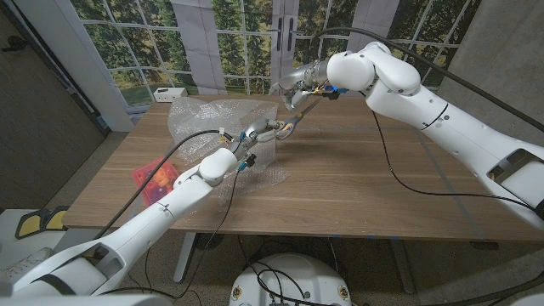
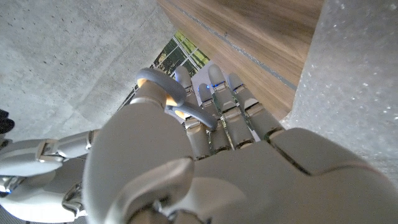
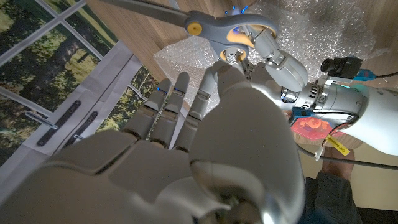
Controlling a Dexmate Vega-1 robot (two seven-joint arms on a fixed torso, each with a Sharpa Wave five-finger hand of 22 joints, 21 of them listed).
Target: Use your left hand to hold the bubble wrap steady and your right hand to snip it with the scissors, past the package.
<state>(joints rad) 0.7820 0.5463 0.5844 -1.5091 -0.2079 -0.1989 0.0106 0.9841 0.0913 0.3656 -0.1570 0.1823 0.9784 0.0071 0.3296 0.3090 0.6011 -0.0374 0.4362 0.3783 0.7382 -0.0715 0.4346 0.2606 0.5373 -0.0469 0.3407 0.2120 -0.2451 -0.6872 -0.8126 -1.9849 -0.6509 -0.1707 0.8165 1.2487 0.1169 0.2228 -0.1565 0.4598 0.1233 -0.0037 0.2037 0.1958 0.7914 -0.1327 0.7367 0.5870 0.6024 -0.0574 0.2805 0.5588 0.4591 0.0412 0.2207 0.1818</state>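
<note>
Left hand (image 1: 259,133) grips the scissors (image 1: 287,129) by the handle, over the bubble wrap (image 1: 208,115) on the tabletop (image 1: 357,178). Right hand (image 1: 299,85) hovers close, fingers spread and holding nothing. It should seat its fingers in the loops before left lets go.

The right half of the brown wooden table (image 1: 382,183) lies bare, crossed only by a thin black cable (image 1: 399,180) hanging from the right arm, so a hand could travel freely there. The left half is crowded: a crumpled sheet of clear bubble wrap (image 1: 208,115) spreads from the far edge toward the near side, a pink and orange package (image 1: 153,178) sits near the left edge, and a white box (image 1: 168,93) stands at the far left corner. Above the wrap, the white left hand (image 1: 259,133) and the white right hand (image 1: 302,85) meet at grey-handled scissors (image 1: 293,123), closing off the room between them
</note>
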